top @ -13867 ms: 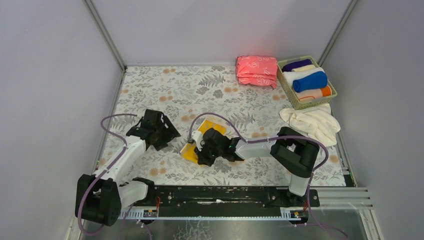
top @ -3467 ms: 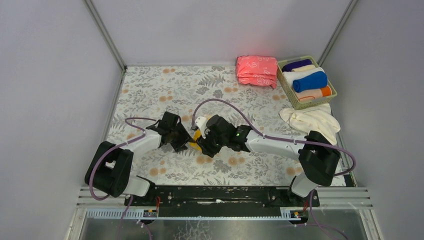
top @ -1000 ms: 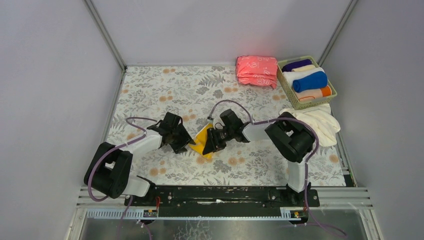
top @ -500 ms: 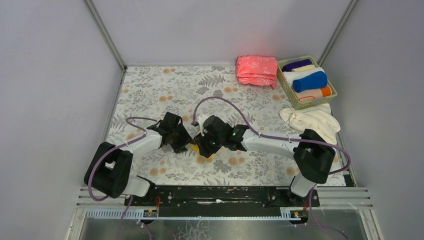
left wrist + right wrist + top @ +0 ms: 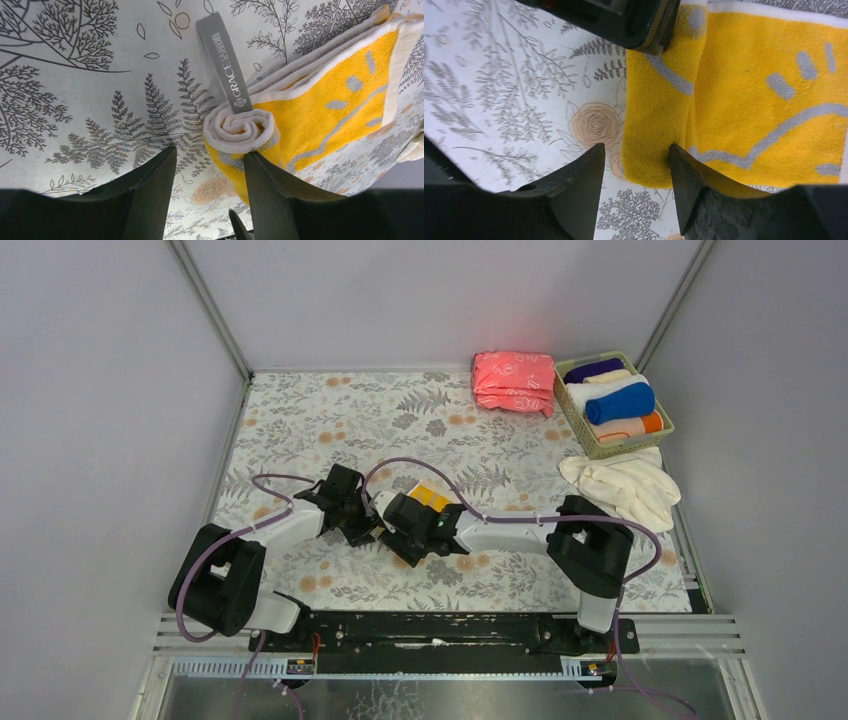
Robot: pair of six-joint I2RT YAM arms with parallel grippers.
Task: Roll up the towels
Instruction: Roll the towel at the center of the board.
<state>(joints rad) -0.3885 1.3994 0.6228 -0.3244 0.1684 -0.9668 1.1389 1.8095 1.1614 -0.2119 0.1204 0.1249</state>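
Note:
A yellow towel [image 5: 432,498] with grey print lies partly rolled mid-table. Its spiral end [image 5: 240,131] shows in the left wrist view, with a grey tag [image 5: 222,60] lying beside it. My left gripper [image 5: 210,151] is open at that end, and its right finger touches the roll's side. At the roll's other end my right gripper [image 5: 635,147] is open too. The rolled part [image 5: 659,115] sits partly between its fingers, and the right finger presses into the crease where roll meets flat cloth. In the top view the two grippers [image 5: 355,515] [image 5: 405,530] nearly meet.
A folded pink stack [image 5: 513,382] lies at the back right. Beside it a green basket [image 5: 578,420] holds several rolled towels, one of them blue [image 5: 620,403]. Loose cream-white towels [image 5: 622,485] are heaped in front of the basket, near the table's right edge.
My right gripper has moved slightly farther back over the roll, and its jaws have spread wider. More flat yellow cloth now shows behind it. The left arm has moved down and to the right.

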